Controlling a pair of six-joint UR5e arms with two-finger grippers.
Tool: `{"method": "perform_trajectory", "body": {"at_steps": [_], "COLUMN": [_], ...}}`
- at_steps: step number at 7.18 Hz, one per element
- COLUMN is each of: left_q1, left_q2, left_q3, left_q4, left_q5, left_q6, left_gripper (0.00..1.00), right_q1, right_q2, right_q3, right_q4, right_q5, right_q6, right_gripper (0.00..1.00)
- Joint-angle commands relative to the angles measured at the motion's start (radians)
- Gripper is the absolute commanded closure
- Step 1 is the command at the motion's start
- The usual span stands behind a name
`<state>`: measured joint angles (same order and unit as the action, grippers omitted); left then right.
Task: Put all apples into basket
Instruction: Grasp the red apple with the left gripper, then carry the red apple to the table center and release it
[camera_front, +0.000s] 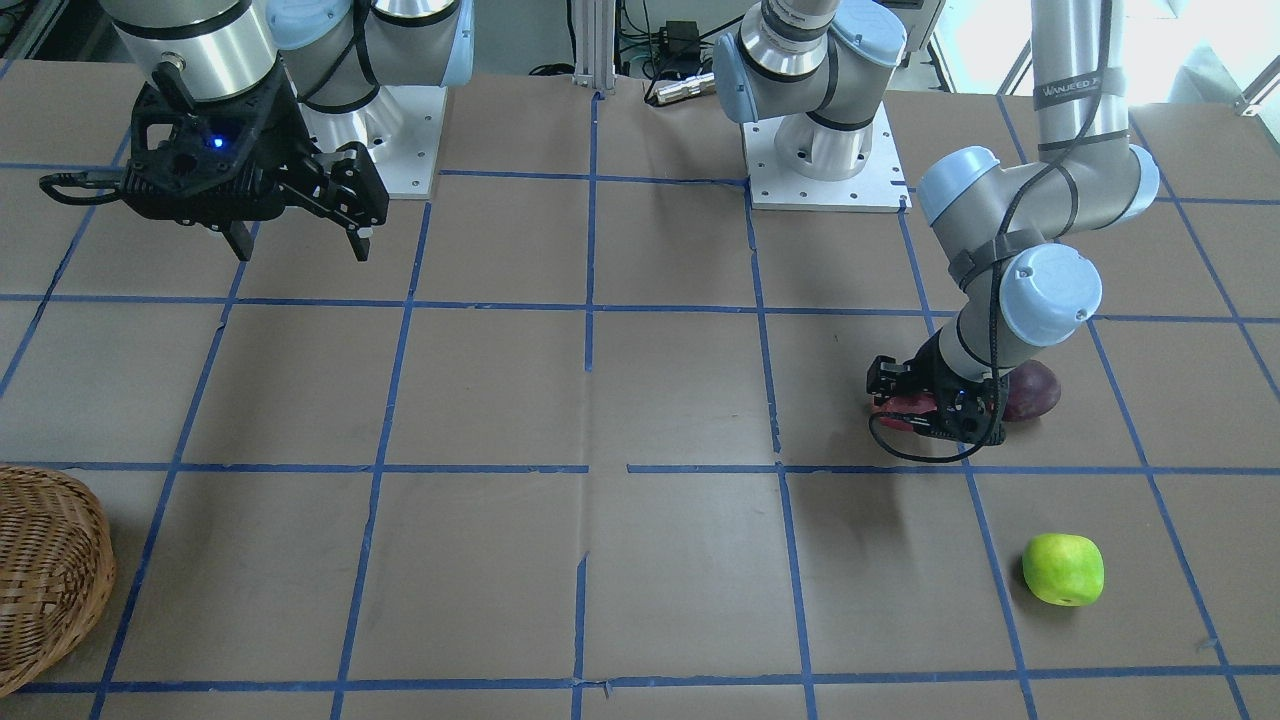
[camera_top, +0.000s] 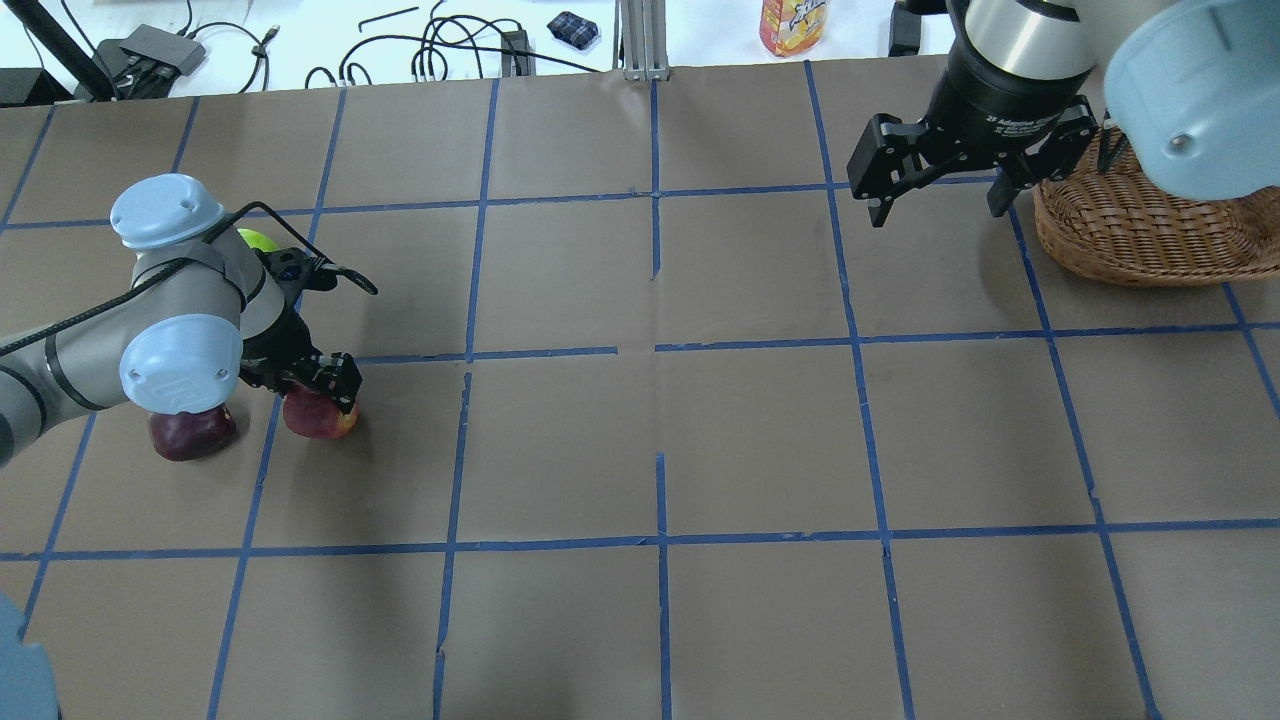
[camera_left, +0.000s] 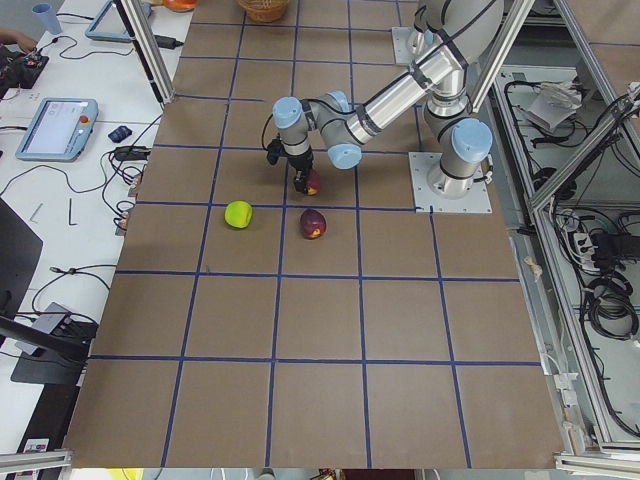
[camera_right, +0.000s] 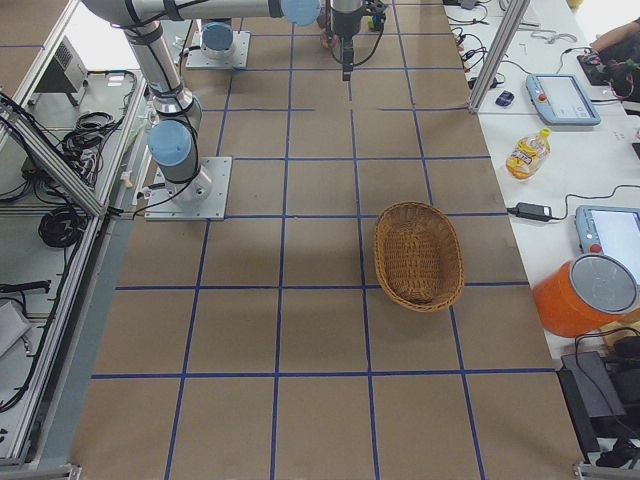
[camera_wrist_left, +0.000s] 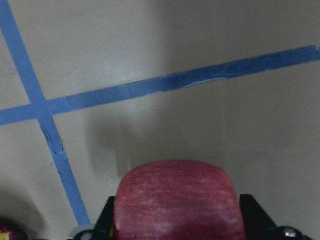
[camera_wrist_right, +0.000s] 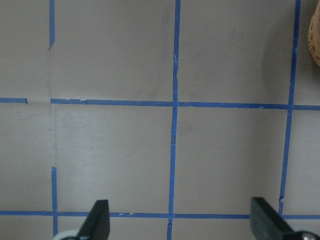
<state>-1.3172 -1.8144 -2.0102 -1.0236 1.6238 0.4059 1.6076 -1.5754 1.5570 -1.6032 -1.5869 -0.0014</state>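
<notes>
My left gripper (camera_top: 320, 392) is down at the table with its fingers (camera_wrist_left: 104, 221) against both sides of a red apple (camera_wrist_left: 179, 200), which also shows in the overhead view (camera_top: 318, 418) and the front view (camera_front: 895, 410). A dark red apple (camera_top: 190, 432) lies just beside it, partly under the arm. A green apple (camera_front: 1063, 569) lies farther off on the paper. The wicker basket (camera_top: 1140, 235) stands at the far right of the table. My right gripper (camera_top: 940, 195) is open and empty, hovering just left of the basket.
The table is covered in brown paper with a blue tape grid (camera_top: 655, 350). An orange bottle (camera_top: 785, 25) and cables lie beyond the far edge. The robot bases (camera_front: 825, 150) stand at the table's near side.
</notes>
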Motion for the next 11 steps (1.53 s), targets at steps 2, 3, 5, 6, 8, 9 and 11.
{"method": "perform_trajectory", "body": {"at_steps": [2, 3, 5, 6, 8, 9, 11], "left_q1": [-0.367, -0.431, -0.544, -0.592, -0.671, -0.669, -0.535], "left_q2": [0.009, -0.041, -0.142, -0.193, -0.259, -0.247, -0.179], "left_q3": [0.17, 0.253, 0.298, 0.292, 0.301, 0.303, 0.304], "left_q4": [-0.095, -0.084, 0.091, 0.158, 0.169, 0.171, 0.034], "left_q5": [-0.147, -0.264, -0.328, -0.325, -0.299, -0.292, -0.271], "left_q6": [-0.479, -0.56, -0.777, -0.853, -0.871, -0.856, -0.721], "left_gripper": [1.0, 1.0, 1.0, 1.0, 0.01, 0.0, 0.0], "right_q1": [0.0, 0.0, 0.0, 0.0, 0.0, 0.0, 0.0], "right_q2": [0.0, 0.0, 0.0, 0.0, 0.0, 0.0, 0.0], "right_q3": [0.0, 0.0, 0.0, 0.0, 0.0, 0.0, 0.0], "right_q4": [0.0, 0.0, 0.0, 0.0, 0.0, 0.0, 0.0], "right_q5": [-0.001, 0.001, -0.001, 0.001, 0.001, 0.001, -0.001], "right_q6": [0.0, 0.0, 0.0, 0.0, 0.0, 0.0, 0.0], "right_gripper": [0.0, 0.0, 0.0, 0.0, 0.0, 0.0, 0.0]}}
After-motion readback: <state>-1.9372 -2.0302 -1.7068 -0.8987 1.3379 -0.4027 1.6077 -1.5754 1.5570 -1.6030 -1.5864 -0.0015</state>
